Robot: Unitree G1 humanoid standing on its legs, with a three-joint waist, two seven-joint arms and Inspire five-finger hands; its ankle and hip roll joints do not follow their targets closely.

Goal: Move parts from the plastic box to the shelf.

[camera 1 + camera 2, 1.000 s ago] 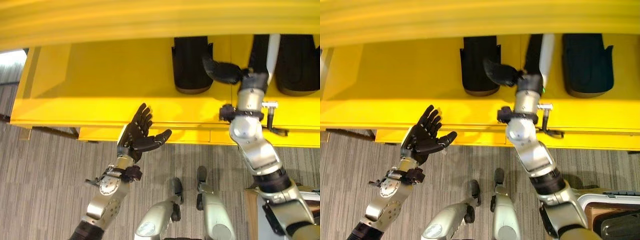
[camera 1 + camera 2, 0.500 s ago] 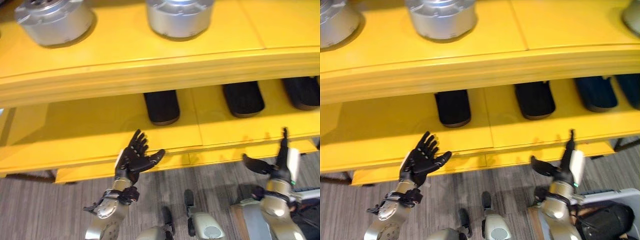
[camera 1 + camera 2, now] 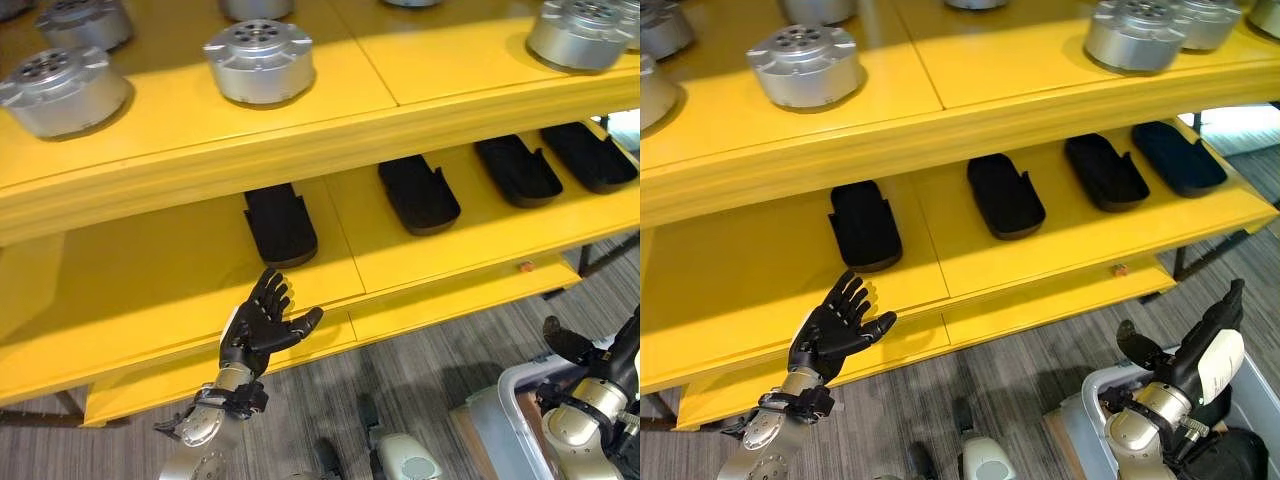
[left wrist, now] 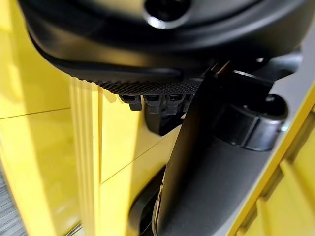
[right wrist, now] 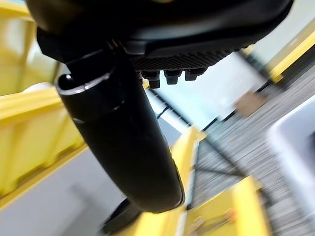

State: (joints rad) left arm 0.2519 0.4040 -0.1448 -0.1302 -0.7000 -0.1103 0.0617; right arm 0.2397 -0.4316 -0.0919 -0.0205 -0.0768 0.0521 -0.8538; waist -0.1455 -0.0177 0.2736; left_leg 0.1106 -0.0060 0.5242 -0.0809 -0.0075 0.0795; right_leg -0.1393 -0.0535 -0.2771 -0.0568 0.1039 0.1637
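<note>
I see my left hand (image 3: 262, 325) spread flat, low centre-left, before the yellow three-tier shelf (image 3: 420, 262). My right hand (image 3: 1200, 352), fingers straight and empty, hangs lower right above the grey plastic box (image 3: 1092, 392). Four black oblong parts (image 3: 1005, 194) lie across the middle tier.

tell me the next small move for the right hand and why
Probably lower the right hand into the plastic box beneath it to pick up another part. Its fingers look open and hold nothing, and four black parts already lie on the yellow shelf. The left hand hovers open by the shelf edge.
</note>
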